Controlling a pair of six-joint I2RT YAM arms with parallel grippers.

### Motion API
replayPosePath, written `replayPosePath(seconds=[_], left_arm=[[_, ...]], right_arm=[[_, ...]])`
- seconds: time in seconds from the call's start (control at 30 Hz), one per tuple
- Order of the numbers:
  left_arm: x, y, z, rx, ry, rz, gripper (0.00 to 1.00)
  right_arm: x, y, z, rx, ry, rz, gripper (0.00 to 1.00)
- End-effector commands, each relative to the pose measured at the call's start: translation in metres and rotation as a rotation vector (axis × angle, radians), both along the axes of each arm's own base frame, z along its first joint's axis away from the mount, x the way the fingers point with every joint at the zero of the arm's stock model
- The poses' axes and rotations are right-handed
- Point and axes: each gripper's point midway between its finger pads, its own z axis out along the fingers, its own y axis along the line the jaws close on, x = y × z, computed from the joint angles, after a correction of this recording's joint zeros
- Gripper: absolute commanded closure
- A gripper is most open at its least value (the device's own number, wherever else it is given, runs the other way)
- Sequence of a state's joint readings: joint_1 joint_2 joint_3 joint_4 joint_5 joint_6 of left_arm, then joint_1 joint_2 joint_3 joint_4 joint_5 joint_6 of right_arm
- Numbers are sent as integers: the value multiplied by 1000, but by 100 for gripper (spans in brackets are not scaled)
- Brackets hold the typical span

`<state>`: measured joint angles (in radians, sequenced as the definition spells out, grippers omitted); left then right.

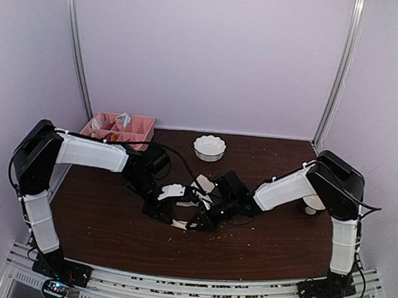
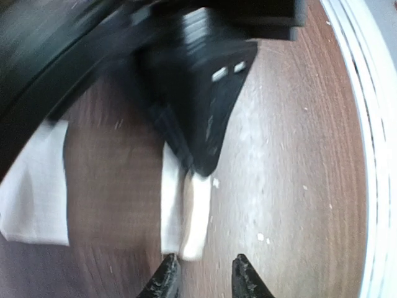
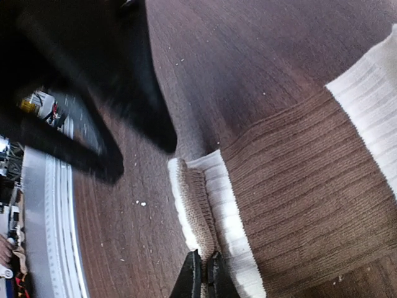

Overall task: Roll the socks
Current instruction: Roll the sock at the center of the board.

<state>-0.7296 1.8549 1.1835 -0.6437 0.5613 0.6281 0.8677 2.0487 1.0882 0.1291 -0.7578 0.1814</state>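
Observation:
The socks (image 3: 298, 205) lie flat on the dark table as brown ribbed fabric with cream bands; I cannot tell one sock from the other. My right gripper (image 3: 203, 273) is shut on the folded cream cuff (image 3: 214, 198), pinching its edge. In the left wrist view the same cuff (image 2: 193, 214) hangs from the black right fingers (image 2: 208, 112). My left gripper (image 2: 205, 282) is open with nothing between its jaws, its tips just short of the cuff end. From above, the left gripper (image 1: 168, 215) and the right gripper (image 1: 197, 221) meet at mid-table, and a cream sock patch (image 1: 204, 184) shows behind them.
A white scalloped bowl (image 1: 209, 148) stands at the back centre. A pink divided tray (image 1: 118, 127) sits at the back left. A small white object (image 1: 312, 203) lies behind the right arm. The metal rail (image 2: 366, 155) marks the table's near edge. Pale crumbs dot the wood.

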Motion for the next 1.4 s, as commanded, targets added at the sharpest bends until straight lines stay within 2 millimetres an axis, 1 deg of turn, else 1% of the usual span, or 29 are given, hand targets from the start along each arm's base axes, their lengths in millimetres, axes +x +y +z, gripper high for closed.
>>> replayPosePath(seconds=[0.0,0.13,0.23,0.5,0.67,0.8,0.83,0.87,1.0,1.1,1.2,1.23,1.27,1.33,1.37], left_arm=[[2,-20,-1,-15,-183,-102,71],[3,-29,-6,5,-261,-140,71],[2,-31,-12,20,-283,-161,70],[12,-28,-21,71,-315,-135,66],[16,-29,-23,81,-319,-120,67],[12,-35,-23,73,-267,-122,75],[10,-36,-23,69,-250,-125,76],[9,-37,-23,65,-238,-128,76],[5,-39,-25,74,-201,-135,69],[1,-40,-24,74,-168,-142,69],[-3,-39,-27,85,-133,-142,76],[-3,-37,-29,101,-123,-134,80],[-3,-36,-33,116,-115,-125,88],[0,-33,-40,149,-94,-99,98],[2,-34,-43,170,-80,-85,100]], right_arm=[[-10,-34,-52,-202,213,-89,100],[-6,-41,-59,-239,267,-116,100],[-4,-45,-64,-259,309,-143,100],[-2,-45,-61,-257,347,-154,100],[-1,-44,-59,-257,357,-153,100],[-1,-43,-59,-253,375,-159,100],[0,-42,-59,-248,380,-162,100],[0,-41,-58,-242,385,-165,100],[3,-38,-55,-221,395,-181,100],[3,-36,-53,-217,399,-183,100],[3,-36,-52,-210,398,-184,100],[2,-37,-52,-210,397,-184,100],[2,-37,-51,-208,393,-184,100],[3,-41,-51,-218,373,-193,100],[4,-43,-51,-221,355,-198,100]])
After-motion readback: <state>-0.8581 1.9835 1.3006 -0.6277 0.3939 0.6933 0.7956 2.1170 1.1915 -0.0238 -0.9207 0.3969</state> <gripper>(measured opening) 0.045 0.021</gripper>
